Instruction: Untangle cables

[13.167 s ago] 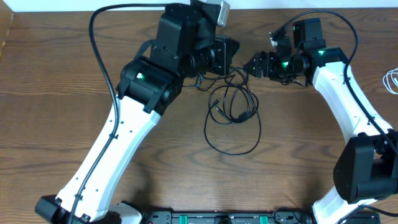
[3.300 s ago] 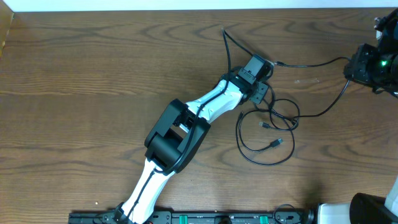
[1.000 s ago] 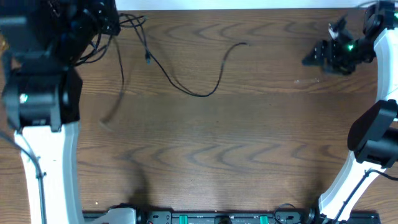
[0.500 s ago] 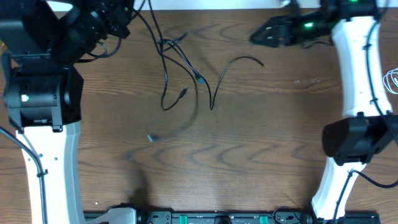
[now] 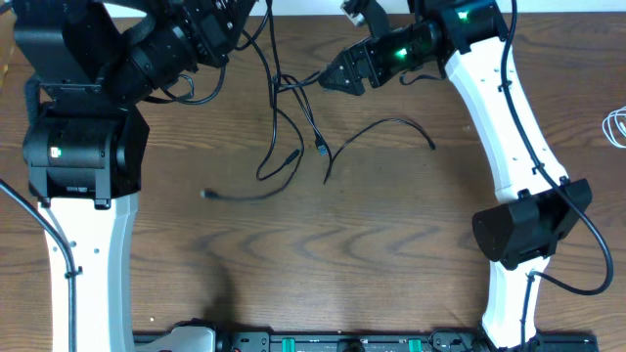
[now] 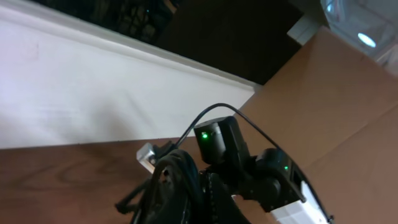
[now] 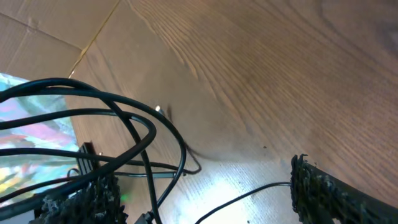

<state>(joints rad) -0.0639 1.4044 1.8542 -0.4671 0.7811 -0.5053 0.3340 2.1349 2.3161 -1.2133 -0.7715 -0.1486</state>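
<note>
Right claw (image 5: 328,80) has swung left — now just beside the hanging cables (image 5: 278,93), which shifted slightly

Overhead, the left gripper (image 5: 233,12) runs off the top edge, its tips out of sight, and the cables (image 5: 279,93) climb out of frame beside it. A white cable (image 5: 616,125) is cut by the right edge. The plug ends are too small to tell apart. From the left wrist, the cables show only as a dark blur, cropped below. The right gripper (image 7: 199,183) has both fingers (image 7: 81,199) cut by the bottom edge.
</note>
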